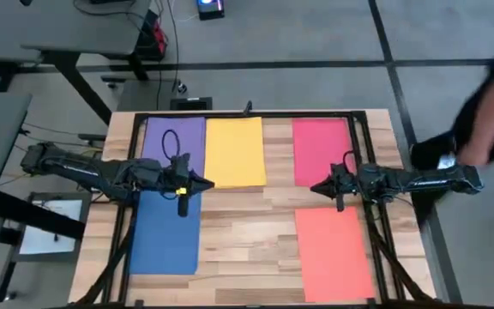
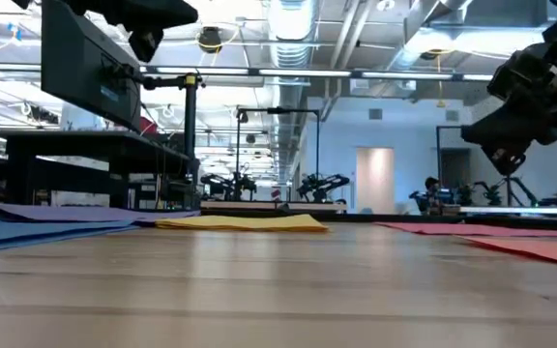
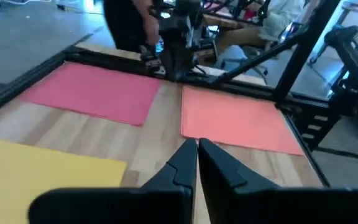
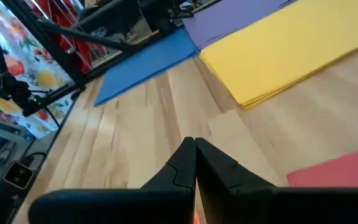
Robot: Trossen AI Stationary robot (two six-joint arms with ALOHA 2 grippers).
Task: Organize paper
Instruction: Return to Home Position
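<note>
The left gripper (image 1: 206, 183), fingers pinched together and empty, seems to hover at the edge of the yellow paper (image 1: 234, 152), with purple paper (image 1: 174, 137) and blue paper (image 1: 165, 232) flanking its wrist. The right gripper (image 1: 316, 187), likewise pinched and empty, hangs between red-pink paper (image 1: 322, 150) and orange-coral paper (image 1: 333, 253).

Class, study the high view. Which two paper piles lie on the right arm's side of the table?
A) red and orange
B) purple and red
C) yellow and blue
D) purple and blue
A: the red pile and orange pile lie there, while purple, yellow and blue lie to their left.
</note>
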